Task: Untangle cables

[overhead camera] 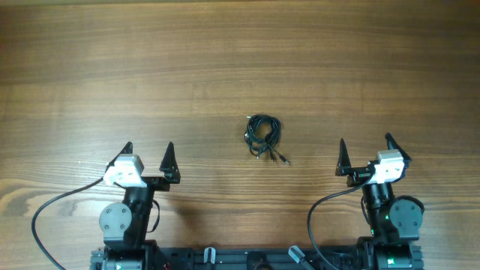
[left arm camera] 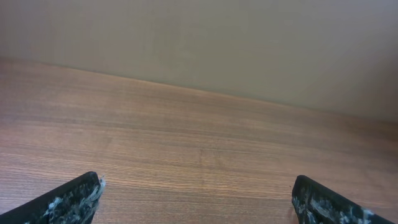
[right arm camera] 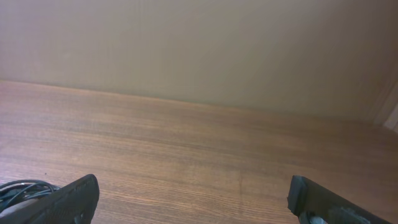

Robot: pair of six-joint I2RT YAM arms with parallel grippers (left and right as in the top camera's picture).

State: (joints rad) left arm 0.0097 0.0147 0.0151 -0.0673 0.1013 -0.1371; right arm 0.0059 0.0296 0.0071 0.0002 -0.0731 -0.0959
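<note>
The cables (overhead camera: 262,135) are thin black cords bunched in a small knot on the wooden table, near its middle, with plug ends trailing toward the lower right. My left gripper (overhead camera: 148,152) is open and empty, well to the left of the knot and nearer the front. My right gripper (overhead camera: 366,148) is open and empty, to the right of the knot. In the right wrist view a bit of the cables (right arm camera: 25,190) shows at the lower left edge, left of my right gripper (right arm camera: 193,196). The left wrist view shows my open left gripper (left arm camera: 199,196) over bare wood.
The wooden table (overhead camera: 240,60) stretches far back and to both sides. Thick black arm wires (overhead camera: 52,210) loop by the arm bases at the front edge. A pale wall (left arm camera: 199,43) stands beyond the table's far edge.
</note>
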